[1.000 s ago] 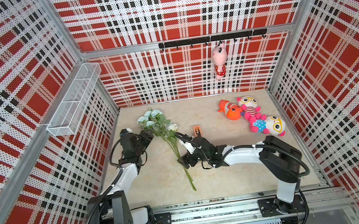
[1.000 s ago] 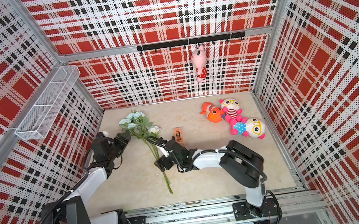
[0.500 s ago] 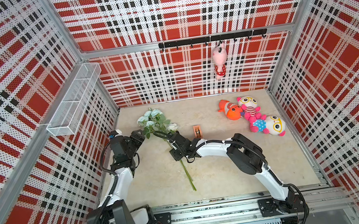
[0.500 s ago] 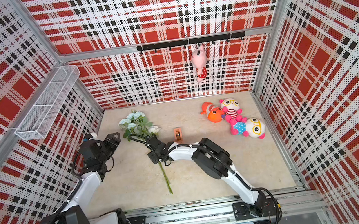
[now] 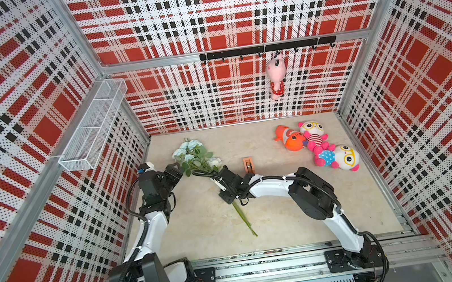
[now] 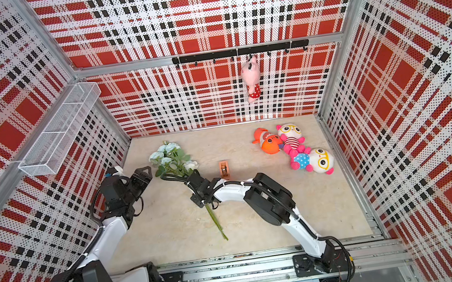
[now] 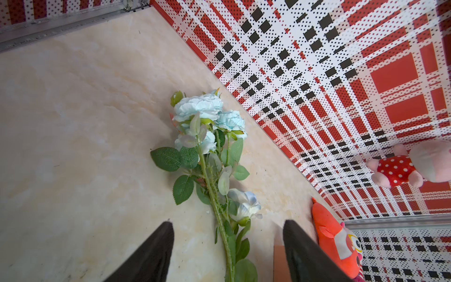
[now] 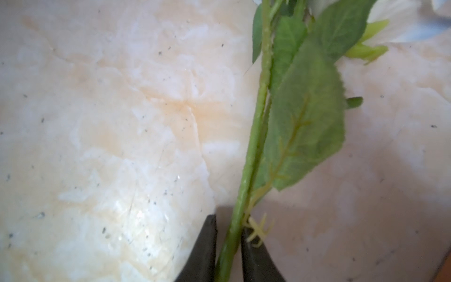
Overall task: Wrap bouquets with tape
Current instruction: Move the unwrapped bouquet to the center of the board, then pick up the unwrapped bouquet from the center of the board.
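Pinching item: right jaws, drawn narrow, with the dark fingers set one on each side of the green stems of the bouquet, close against them. The grip sits about mid-length, just below a broad leaf.

Right arm: white forearm low and level over the worktop, reaching toward the robot's left. The black elbow is raised behind it and the base is on the front rail.

Bouquet: lies flat on the worktop at a slant. Pale blue-white heads point to the back left corner and the bare stem ends point toward the front rail; it shows the same in both top views.

Left jaws: wide apart and holding nothing. The fingers frame the leafy stems in the left wrist view, just beside the foliage without touching it.

Left arm: rises along the left wall from the rail, wrist bent inward toward the flower heads.

Tape: small peach-orange block dispenser, standing on the worktop near the right wrist and apart from the stems. Any print on it is too small to read.

Also present: orange plush fish and two bespectacled plush dolls at back right; pink plush hanging from the black hook rail; white wire basket on the left wall.
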